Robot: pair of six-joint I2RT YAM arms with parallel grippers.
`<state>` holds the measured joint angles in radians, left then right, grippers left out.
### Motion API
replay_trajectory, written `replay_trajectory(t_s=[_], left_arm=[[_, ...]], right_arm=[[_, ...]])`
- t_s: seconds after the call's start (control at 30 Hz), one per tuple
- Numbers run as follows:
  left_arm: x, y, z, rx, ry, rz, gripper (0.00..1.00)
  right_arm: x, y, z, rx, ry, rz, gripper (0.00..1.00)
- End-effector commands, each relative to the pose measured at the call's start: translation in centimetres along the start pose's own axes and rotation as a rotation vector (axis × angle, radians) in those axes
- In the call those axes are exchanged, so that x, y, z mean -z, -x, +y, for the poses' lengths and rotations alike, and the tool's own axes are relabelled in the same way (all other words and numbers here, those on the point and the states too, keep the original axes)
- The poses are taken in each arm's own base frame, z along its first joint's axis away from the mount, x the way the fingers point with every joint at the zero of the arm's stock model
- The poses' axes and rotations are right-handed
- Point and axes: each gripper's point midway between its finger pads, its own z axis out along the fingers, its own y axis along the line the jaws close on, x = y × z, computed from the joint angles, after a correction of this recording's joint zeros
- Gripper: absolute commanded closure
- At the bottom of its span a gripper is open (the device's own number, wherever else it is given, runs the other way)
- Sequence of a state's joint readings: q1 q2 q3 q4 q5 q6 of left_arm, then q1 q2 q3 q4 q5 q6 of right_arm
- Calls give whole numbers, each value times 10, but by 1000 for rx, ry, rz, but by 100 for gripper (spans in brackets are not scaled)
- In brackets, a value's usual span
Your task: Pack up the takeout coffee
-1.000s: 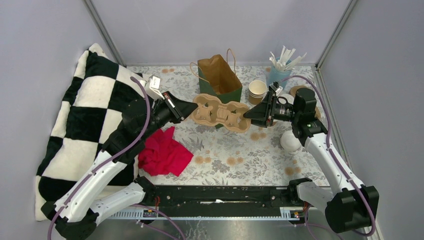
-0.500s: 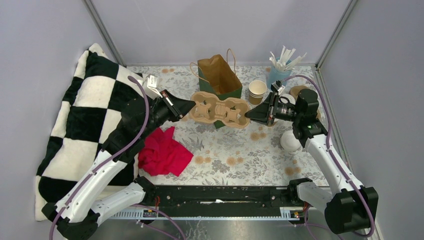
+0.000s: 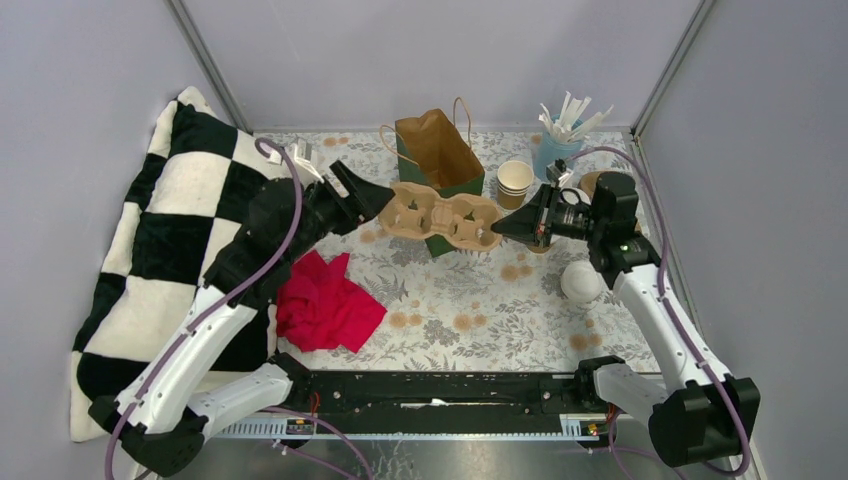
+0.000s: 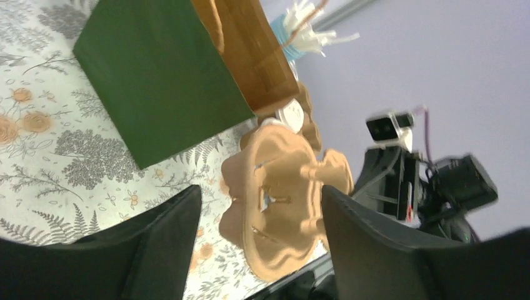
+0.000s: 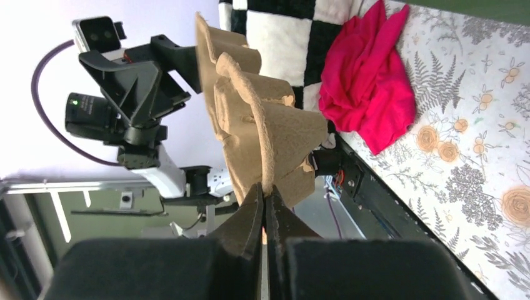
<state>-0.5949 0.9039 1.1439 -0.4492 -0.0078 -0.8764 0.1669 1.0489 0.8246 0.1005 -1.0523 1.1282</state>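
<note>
A tan pulp cup carrier (image 3: 445, 220) hangs in the air in front of the green paper bag (image 3: 440, 155). My right gripper (image 3: 497, 232) is shut on its right rim, and the right wrist view shows the rim (image 5: 270, 169) pinched between the jaws (image 5: 265, 195). My left gripper (image 3: 378, 203) is open, its fingers standing apart on either side of the carrier's left end (image 4: 284, 200) without touching it. A stack of tan takeout coffee cups (image 3: 515, 181) stands right of the bag. A white-lidded cup (image 3: 581, 282) sits under my right forearm.
A blue cup of white sticks (image 3: 560, 140) stands at the back right. A red cloth (image 3: 328, 305) lies front left, beside a black-and-white checked pillow (image 3: 170, 230). The bag's mouth is open and faces up. Grey walls enclose the floral table (image 3: 470, 320).
My left gripper has opened and let go of the carrier. My right gripper has shut on the carrier's right rim. The carrier has shifted slightly back toward the bag.
</note>
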Motion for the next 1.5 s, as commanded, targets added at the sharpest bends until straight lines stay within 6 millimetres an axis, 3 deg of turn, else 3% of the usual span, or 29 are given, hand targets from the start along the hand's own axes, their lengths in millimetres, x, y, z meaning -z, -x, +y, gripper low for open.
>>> replay_trajectory(t_s=[0.0,0.23,0.43,0.6,0.7,0.77,0.83,0.9,1.0,1.07,1.23,1.3,1.47], left_arm=[[-1,36,10,4,174,-75,20],[-51,82,15,4,271,-156,13],[-93,107,30,10,275,-228,19],[-122,115,31,-8,232,-211,35],[-130,112,28,-7,190,-192,54],[-133,105,28,3,181,-162,75],[-133,98,30,29,183,-131,92],[-127,89,29,71,180,-98,100],[-111,73,28,154,160,-68,100],[-90,69,25,245,138,-90,100],[-57,40,30,575,61,-96,100],[-48,29,33,708,43,-87,100],[-28,16,29,837,33,-71,100]], right_arm=[[20,-4,13,190,-176,-28,100],[54,-10,59,424,-294,-86,100],[83,10,80,561,-439,-258,100],[86,20,91,584,-439,-314,100],[81,23,90,569,-426,-307,100],[80,31,88,550,-441,-330,100],[79,41,89,511,-456,-361,100],[76,50,95,460,-447,-391,100],[70,63,95,342,-444,-434,100],[63,66,98,284,-416,-436,100],[50,77,95,204,-436,-459,100],[38,75,97,203,-443,-435,100],[8,60,92,216,-491,-360,100]])
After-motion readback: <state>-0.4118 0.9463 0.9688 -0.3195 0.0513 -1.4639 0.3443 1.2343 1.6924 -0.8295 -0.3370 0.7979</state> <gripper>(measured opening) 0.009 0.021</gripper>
